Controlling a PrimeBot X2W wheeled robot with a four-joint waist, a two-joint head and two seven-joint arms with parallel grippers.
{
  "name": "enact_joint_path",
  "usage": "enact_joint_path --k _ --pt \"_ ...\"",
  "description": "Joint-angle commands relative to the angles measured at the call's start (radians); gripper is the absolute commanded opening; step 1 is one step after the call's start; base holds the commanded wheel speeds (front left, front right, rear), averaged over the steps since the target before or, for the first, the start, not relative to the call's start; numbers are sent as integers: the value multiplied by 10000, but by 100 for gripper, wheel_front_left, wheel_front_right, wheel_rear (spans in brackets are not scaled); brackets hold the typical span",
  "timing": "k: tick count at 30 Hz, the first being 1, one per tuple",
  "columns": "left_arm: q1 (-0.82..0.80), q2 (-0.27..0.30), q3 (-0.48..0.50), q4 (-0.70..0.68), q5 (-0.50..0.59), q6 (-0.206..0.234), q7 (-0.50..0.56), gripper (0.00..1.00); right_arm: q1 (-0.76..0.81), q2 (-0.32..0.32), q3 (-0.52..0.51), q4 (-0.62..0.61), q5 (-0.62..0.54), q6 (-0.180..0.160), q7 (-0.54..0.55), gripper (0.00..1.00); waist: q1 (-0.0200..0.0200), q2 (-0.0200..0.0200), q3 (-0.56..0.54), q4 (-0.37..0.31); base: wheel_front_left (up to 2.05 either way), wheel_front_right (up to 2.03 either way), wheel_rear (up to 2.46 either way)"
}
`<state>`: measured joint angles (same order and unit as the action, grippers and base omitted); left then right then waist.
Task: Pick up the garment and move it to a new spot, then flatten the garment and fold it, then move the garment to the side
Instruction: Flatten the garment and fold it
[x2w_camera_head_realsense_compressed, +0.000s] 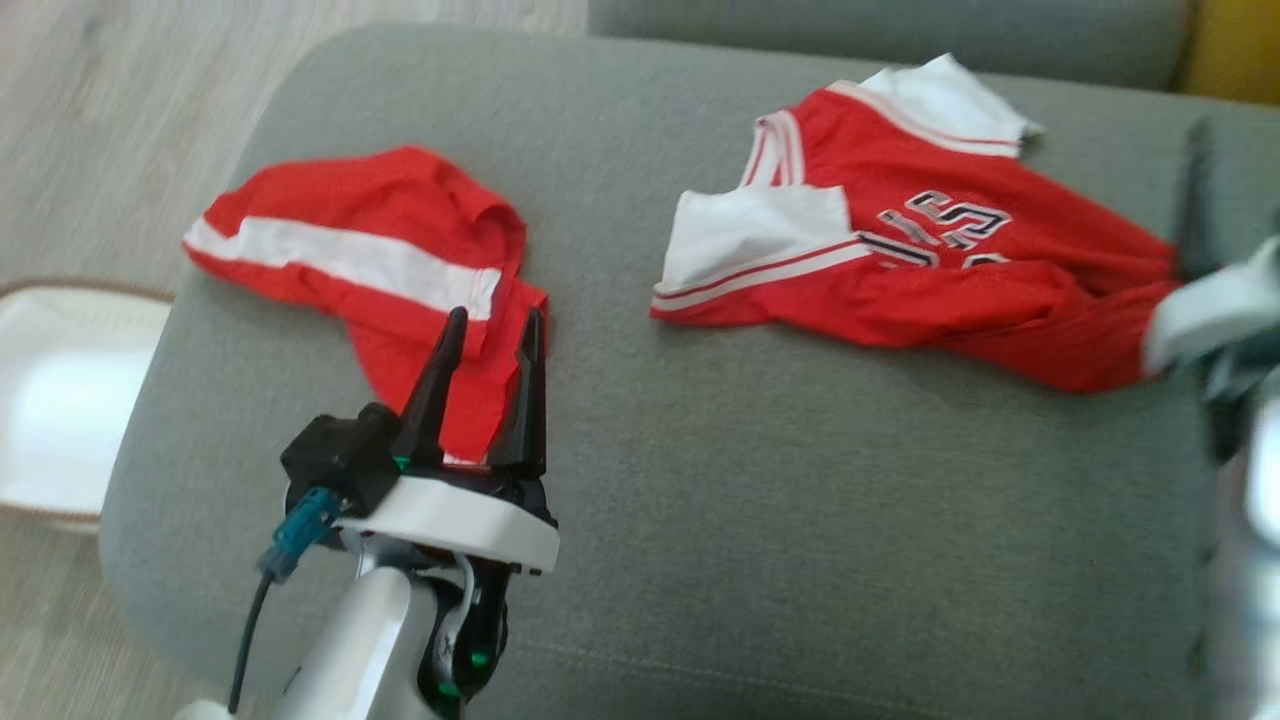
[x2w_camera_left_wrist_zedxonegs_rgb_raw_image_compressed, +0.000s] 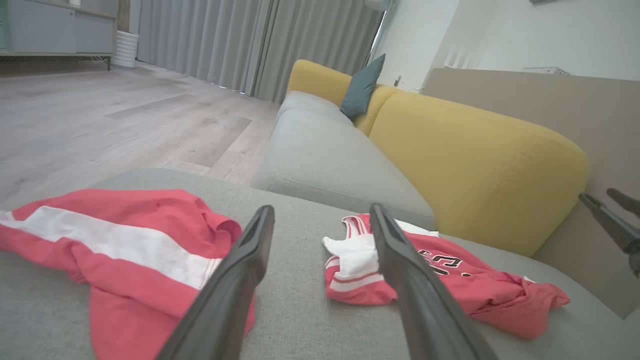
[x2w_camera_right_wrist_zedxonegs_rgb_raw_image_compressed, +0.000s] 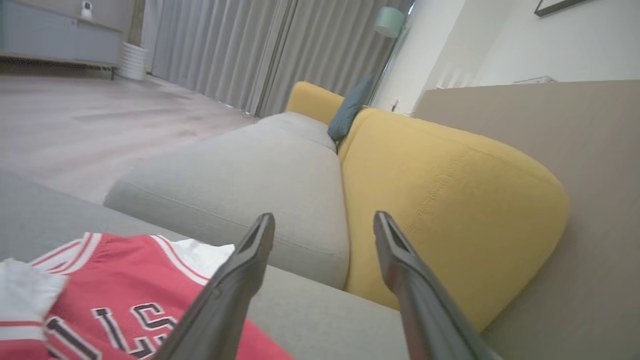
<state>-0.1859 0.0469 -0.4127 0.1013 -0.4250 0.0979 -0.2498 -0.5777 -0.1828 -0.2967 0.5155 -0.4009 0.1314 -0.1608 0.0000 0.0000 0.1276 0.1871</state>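
Lying on the seat: the jersey (x2w_camera_head_realsense_compressed: 930, 260), red with white sleeves and dark lettering, sits toward the right of the grey seat cushion (x2w_camera_head_realsense_compressed: 800, 500). One sleeve is folded across the chest and the right end is bunched.
Shorts: the red shorts (x2w_camera_head_realsense_compressed: 380, 260) with a white band lie well apart from the jersey, on the left of the same cushion, rumpled.
Left gripper: the left gripper (x2w_camera_head_realsense_compressed: 497, 318) has its fingers spread with nothing between them. It hangs over the near edge of the shorts; the tips are clear of the cloth.
Right gripper: the right gripper (x2w_camera_right_wrist_zedxonegs_rgb_raw_image_compressed: 324, 220) has its fingers apart and empty, pointing over the jersey's far edge toward the yellow backrest (x2w_camera_right_wrist_zedxonegs_rgb_raw_image_compressed: 450, 200). The head view shows it blurred at the right edge, by the jersey's bunched end.
Why the spot suits: bare cushion lies in front of the jersey and between the two garments, which looks like room to spread the cloth out.
Why the hands stand so: one open pincer near each garment suggests neither piece is being carried; each arm seems ready to pinch an edge.
Step in hand: the jersey is crumpled rather than flat, so flattening and folding appear not yet done.
Watch for: the thin fabric will likely drag and re-bunch on the textured cushion if only one corner is pulled.
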Motion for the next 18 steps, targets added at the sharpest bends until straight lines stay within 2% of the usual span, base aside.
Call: enact_joint_path --k 1,7,13,18 --pt "-133 33 346 -335 58 32 -120 100 346 305 336 -535 243 -7 -260 100 0 0 -391 -348 0 0 0" --pt "236 33 325 -396 59 96 -120 100 2310 1209 795 -1551 1290 -7 -596 100 0 0 -920 -621 0 0 0" --pt "507 33 240 -452 80 110 -120 100 4021 1320 1640 -2155 2508 -7 -362 100 0 0 -1041 -656 0 0 0" --pt "495 33 152 -458 107 63 -120 100 4059 1323 1561 -2261 2802 -7 108 100 0 0 -862 -513 0 0 0"
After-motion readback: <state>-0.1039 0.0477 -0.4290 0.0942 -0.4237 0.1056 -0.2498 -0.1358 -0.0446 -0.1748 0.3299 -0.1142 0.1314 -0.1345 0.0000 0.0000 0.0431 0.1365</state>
